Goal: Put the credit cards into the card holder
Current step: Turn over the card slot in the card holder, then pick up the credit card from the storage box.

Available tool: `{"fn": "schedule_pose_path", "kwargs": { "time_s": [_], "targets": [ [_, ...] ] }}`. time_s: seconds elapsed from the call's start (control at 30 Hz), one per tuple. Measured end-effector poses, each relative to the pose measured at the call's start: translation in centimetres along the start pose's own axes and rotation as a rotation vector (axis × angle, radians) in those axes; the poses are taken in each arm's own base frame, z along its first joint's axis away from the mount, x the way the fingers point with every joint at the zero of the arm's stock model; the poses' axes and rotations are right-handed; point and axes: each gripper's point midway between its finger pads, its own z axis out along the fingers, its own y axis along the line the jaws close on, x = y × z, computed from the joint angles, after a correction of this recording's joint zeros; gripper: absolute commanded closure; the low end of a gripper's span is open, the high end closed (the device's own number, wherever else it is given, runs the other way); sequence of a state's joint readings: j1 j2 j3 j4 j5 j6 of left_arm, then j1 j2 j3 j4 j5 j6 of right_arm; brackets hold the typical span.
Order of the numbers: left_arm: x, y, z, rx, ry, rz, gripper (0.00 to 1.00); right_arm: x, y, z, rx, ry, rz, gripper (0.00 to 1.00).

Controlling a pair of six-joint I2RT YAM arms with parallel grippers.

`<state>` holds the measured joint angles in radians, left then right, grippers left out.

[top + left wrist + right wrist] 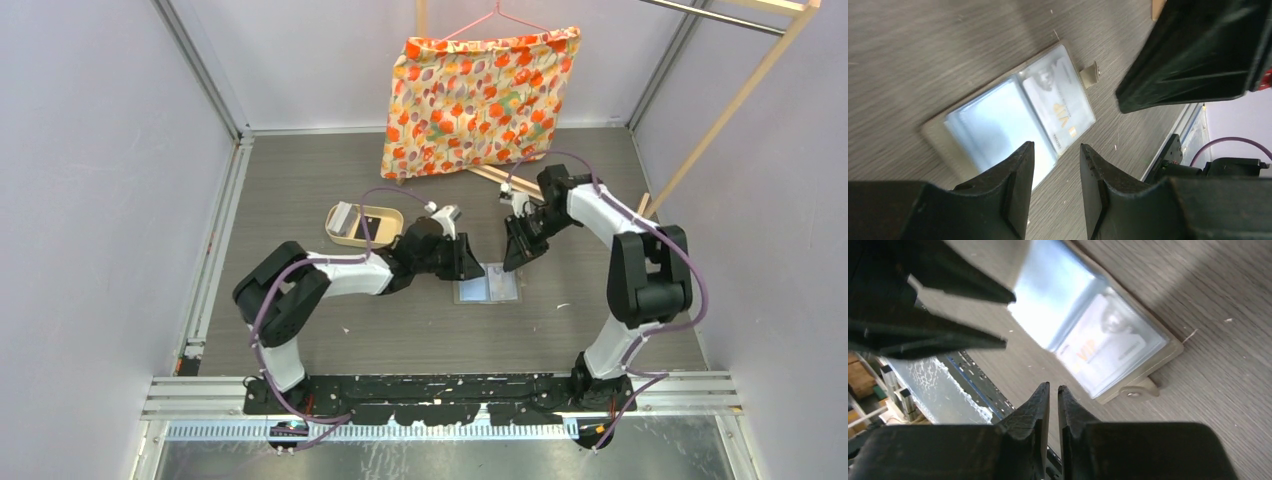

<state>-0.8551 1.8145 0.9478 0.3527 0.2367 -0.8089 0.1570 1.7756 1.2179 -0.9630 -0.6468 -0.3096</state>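
One card holder (492,288), open; one card (1058,105) inside; one tan tray (345,238).

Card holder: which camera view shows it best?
Left wrist: the card holder lies open, both pockets visible, the VIP card in one. Right wrist: blurred, one pocket partly hidden by the left fingers. Top external: small, between the arms.
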Motion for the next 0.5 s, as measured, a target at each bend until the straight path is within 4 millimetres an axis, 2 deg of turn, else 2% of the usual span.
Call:
{"fn": "schedule_pose_path", "kwargs": {
  "time_s": [0.13, 0.2, 0.3, 0.37, 0.4, 0.43, 0.5],
  "targets": [
    [-2.8, 0.3, -3.2, -0.019, -0.068, 0.039, 0.56, -1.1, 2.7, -3.1, -0.030, -0.117, -0.125, 0.79],
    [-5.1, -0.5, -5.5, -0.029, -0.132, 0.083, 0.43, -1.5, 4.0, -4.7, -0.026, -0.178, -0.188, 0.74],
    [-9.5, -1.8, -10.3, -0.063, -0.274, 0.173, 0.28, -2.0, 6.2, -7.5, 0.000, -0.296, -0.304, 0.66],
    [-12.3, -2.3, -13.7, -0.089, -0.364, 0.223, 0.13, -2.5, 7.9, -9.5, 0.020, -0.384, -0.378, 0.54],
    [-13.1, -2.3, -14.8, -0.105, -0.385, 0.245, 0.04, -2.7, 8.6, -10.3, 0.024, -0.419, -0.405, 0.46],
    [-13.9, -2.1, -16.0, -0.127, -0.406, 0.265, 0.01, -2.8, 9.3, -11.0, 0.026, -0.452, -0.435, 0.42],
    [-15.9, -0.7, -18.5, -0.215, -0.445, 0.320, 0.00, -3.2, 11.0, -12.4, 0.008, -0.518, -0.498, 0.40]
  ]
}}
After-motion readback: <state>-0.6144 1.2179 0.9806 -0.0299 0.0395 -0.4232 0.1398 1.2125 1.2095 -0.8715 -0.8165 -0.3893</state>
